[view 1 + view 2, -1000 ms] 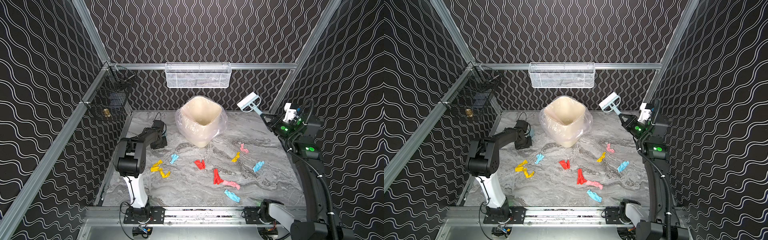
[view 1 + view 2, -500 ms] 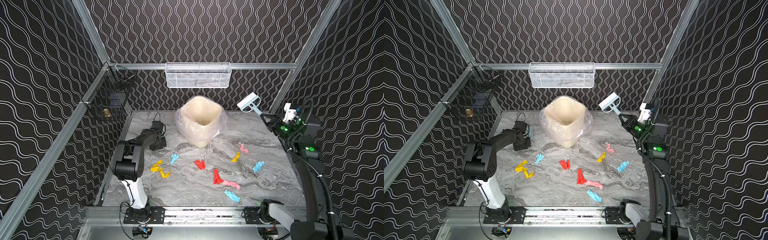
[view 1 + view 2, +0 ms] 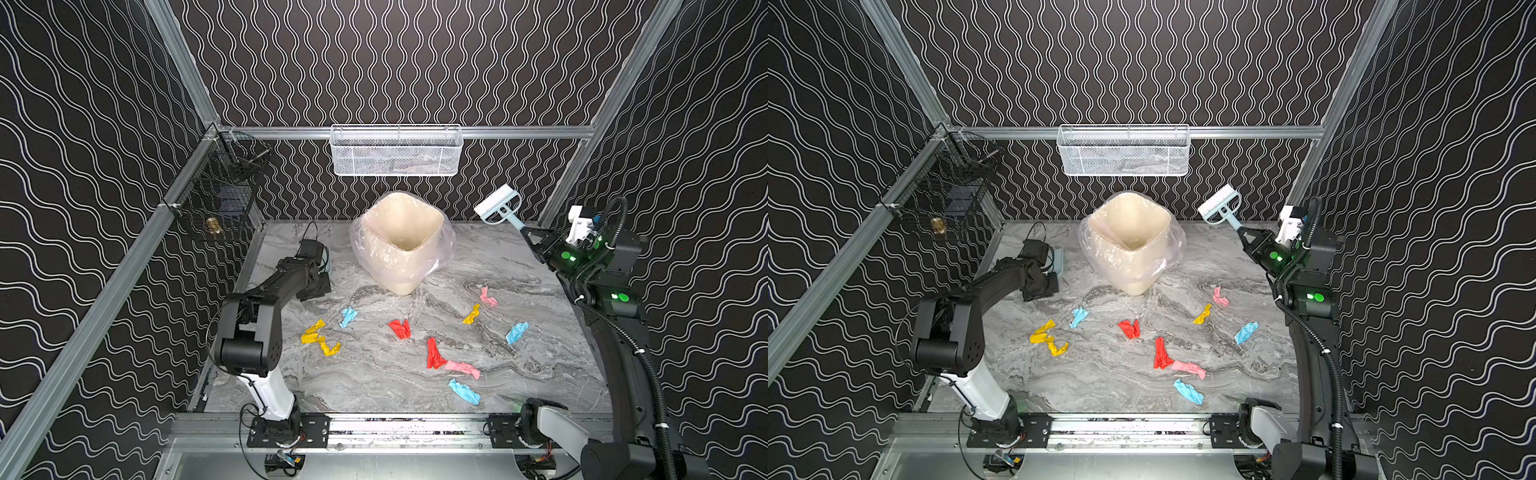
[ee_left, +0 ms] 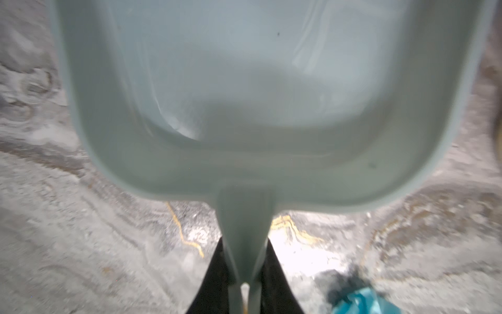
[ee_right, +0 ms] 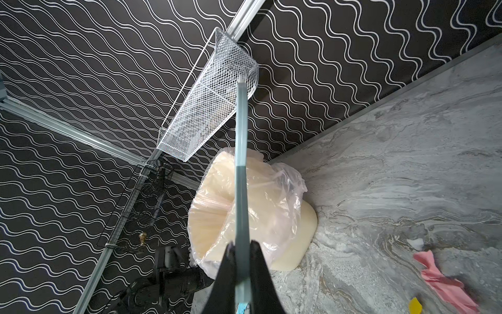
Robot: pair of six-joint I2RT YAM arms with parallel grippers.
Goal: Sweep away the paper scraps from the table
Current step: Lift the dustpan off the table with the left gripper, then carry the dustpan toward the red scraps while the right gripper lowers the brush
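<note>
Several paper scraps, red (image 3: pixel 400 328), yellow (image 3: pixel 320 338), light blue (image 3: pixel 517 331) and pink (image 3: pixel 462 368), lie spread over the marble table (image 3: pixel 374 386) in both top views. My left gripper (image 4: pixel 245 244) is shut on the handle of the pale blue dustpan (image 4: pixel 244 95), which sits low at the back left (image 3: pixel 1057 259), behind the scraps. My right gripper (image 5: pixel 242 244) is shut on the handle of the brush (image 5: pixel 241 163). Its white-bristled head (image 3: pixel 497 203) is raised in the air at the back right, clear of the scraps.
A cream bin with a clear plastic liner (image 3: pixel 401 241) stands at the back middle of the table. A white mesh basket (image 3: pixel 397 151) hangs on the back wall and a black wire basket (image 3: pixel 220 199) on the left rail. An aluminium rail (image 3: pixel 395 419) runs along the front edge.
The left gripper has risen a little, lifting the dustpan. The right arm and brush have not moved.
</note>
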